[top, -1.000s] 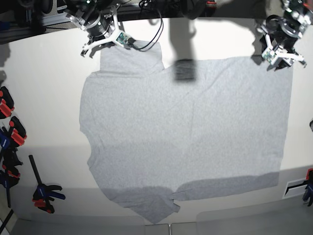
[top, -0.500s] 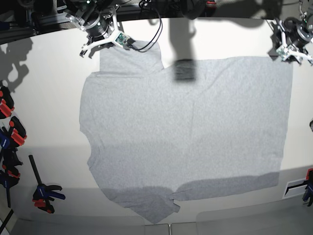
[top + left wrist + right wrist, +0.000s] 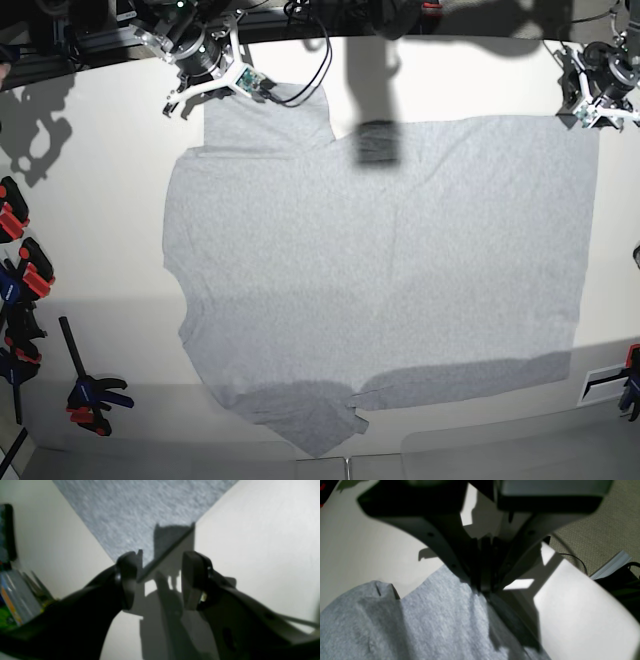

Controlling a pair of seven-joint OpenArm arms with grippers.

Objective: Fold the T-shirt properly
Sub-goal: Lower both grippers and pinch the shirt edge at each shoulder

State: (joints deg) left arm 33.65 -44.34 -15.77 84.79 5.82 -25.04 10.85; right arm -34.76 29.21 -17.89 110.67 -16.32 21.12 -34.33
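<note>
On my left gripper (image 3: 160,580) the jaws stand apart with nothing between them, hovering over bare table just off a corner of the T-shirt (image 3: 380,270). My right gripper (image 3: 483,585) is pinched fully closed, its tip at the edge of the grey cloth near the sleeve; whether any fabric is caught in it I cannot tell.

The T-shirt lies spread flat on the pale table (image 3: 90,250), plain side up, filling most of the surface. One sleeve points to the far edge beside my right gripper, the other to the near edge, where the cloth is slightly rumpled. The hem runs down the side under my left gripper.

Black cables (image 3: 310,60) loop from the right arm onto the sleeve's top edge. Red and black clamps (image 3: 20,270) sit along the table's side beyond the collar end, well apart from the shirt. A dark shadow falls across the far edge of the cloth.

Open table shows in a wide strip between shirt and clamps, and narrower margins on the far and hem sides.
</note>
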